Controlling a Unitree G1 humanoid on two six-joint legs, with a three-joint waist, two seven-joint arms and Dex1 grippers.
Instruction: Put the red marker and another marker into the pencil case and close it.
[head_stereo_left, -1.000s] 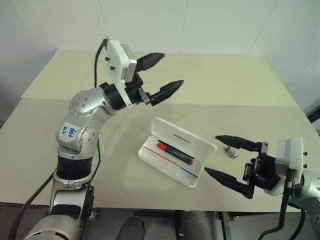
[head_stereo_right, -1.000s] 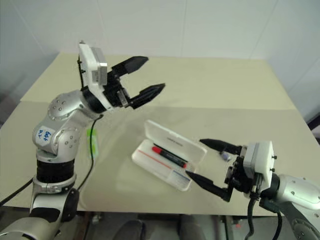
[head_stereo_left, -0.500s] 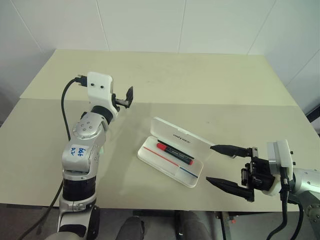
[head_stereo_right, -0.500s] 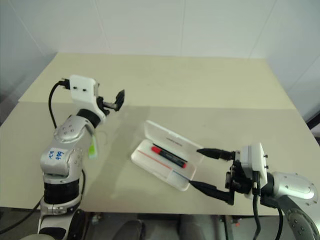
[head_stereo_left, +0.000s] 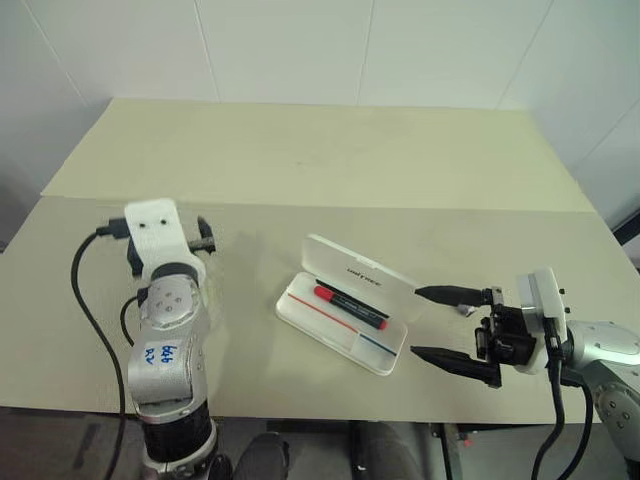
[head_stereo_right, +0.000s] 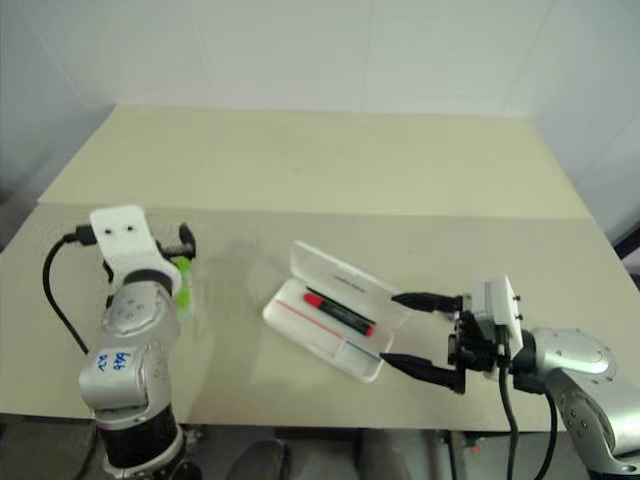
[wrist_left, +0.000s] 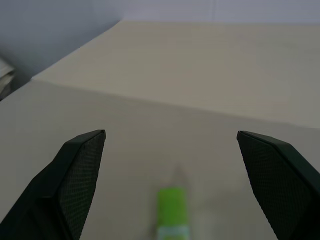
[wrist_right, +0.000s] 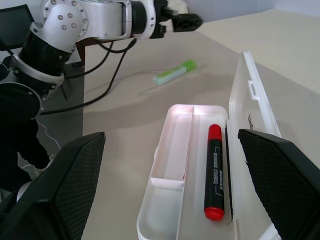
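Observation:
The white pencil case (head_stereo_left: 358, 274) lies open in the middle of the table, lid up at the far side. The red marker (head_stereo_left: 350, 307) rests inside it, also seen as the marker (wrist_right: 216, 170) in the right wrist view. The light-green highlighter (head_stereo_right: 183, 285) lies on the table to the left of the case. My left gripper (wrist_left: 171, 133) is open and level, low over the table, with the highlighter (wrist_left: 173, 214) just below and between its fingers, untouched. Right of the case, my right gripper (head_stereo_left: 415, 322) is open, its fingertips pointing at the case's right end and holding nothing.
A small grey piece (head_stereo_left: 462, 310) lies on the table beside the right gripper's far finger. The left arm's black cable (head_stereo_left: 85, 300) hangs near the table's left front. The table's front edge (head_stereo_left: 300, 405) runs close to both arms.
My left arm has swung down and to the left, from high over the table to low above the highlighter. The right gripper has edged closer to the case. Both stay open.

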